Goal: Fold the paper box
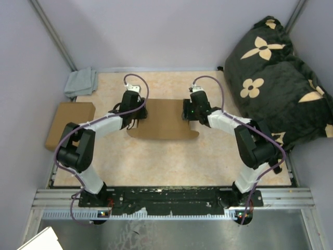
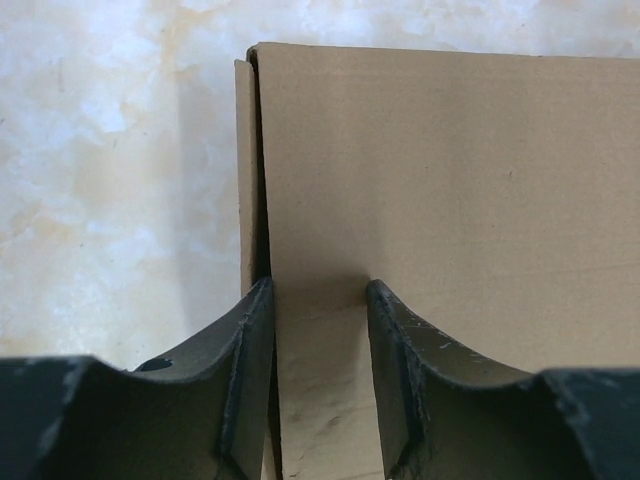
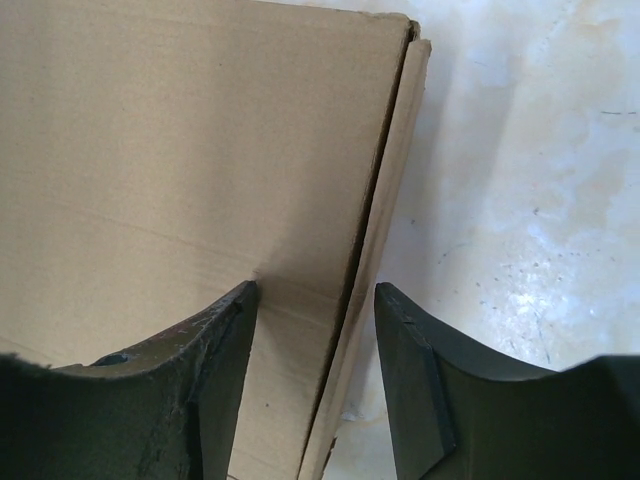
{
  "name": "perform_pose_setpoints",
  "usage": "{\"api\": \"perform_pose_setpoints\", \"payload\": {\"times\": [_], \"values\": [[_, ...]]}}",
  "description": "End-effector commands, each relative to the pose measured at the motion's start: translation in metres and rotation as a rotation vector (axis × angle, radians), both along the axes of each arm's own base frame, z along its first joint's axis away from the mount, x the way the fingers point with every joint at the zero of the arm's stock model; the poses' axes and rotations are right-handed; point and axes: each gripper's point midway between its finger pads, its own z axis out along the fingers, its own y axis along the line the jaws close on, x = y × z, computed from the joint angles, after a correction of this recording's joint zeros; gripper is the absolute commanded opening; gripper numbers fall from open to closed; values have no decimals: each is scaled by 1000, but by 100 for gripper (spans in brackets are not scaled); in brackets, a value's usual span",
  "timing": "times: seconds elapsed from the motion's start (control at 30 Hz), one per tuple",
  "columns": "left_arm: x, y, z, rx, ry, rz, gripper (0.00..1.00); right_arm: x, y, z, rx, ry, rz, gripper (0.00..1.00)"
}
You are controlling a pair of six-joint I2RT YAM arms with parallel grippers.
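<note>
The paper box (image 1: 164,121) is a flat brown cardboard shape lying at mid table, with a rounded flap along its near edge. My left gripper (image 1: 139,110) is at its left end and my right gripper (image 1: 188,110) at its right end. In the left wrist view the left gripper (image 2: 318,290) is open over the paper box (image 2: 450,180), one finger above the side wall and the other above the top panel. In the right wrist view the right gripper (image 3: 318,292) is open astride the side flap of the paper box (image 3: 180,150), and the outer finger (image 3: 420,380) stands clear of that flap.
A second brown cardboard piece (image 1: 69,124) lies at the table's left edge, with a grey cloth (image 1: 81,82) behind it. A black bag with cream flowers (image 1: 276,78) fills the right side. The beige marbled table (image 1: 156,161) is walled on three sides.
</note>
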Motion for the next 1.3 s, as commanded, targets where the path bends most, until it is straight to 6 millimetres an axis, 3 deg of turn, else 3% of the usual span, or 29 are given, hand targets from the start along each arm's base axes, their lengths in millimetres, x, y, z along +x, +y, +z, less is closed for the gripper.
{"api": "perform_pose_setpoints", "payload": {"times": [0.0,0.13,0.23,0.43,0.5,0.6,0.77,0.93,1.13,1.23,1.27], "values": [[-28,-54,-11,-114,112,-205,43,-8,2,5,-20,25,-11,53],[-31,-48,-10,-102,92,-192,43,1,-6,19,-58,-7,-39,55],[-31,-42,0,-96,58,-170,49,7,-11,34,-79,-39,-52,57],[-33,-37,60,-138,-86,-163,57,14,-16,67,-83,-99,-68,62],[-38,-33,81,-158,-135,-159,58,12,-18,91,-60,-141,-72,62],[-47,-25,96,-170,-175,-141,57,3,-20,105,-34,-164,-67,62],[-57,-8,84,-154,-209,-92,56,-18,-31,109,-23,-177,-67,63],[-64,-5,66,-116,-97,-78,56,-39,-40,93,-48,-133,-45,63],[-100,-8,38,-178,13,-118,55,-70,-45,74,-37,-101,19,64],[-120,-8,34,-228,25,-136,56,-84,-43,69,-9,-94,51,68],[-125,-9,36,-244,21,-147,56,-87,-43,67,-4,-91,58,79]]}}
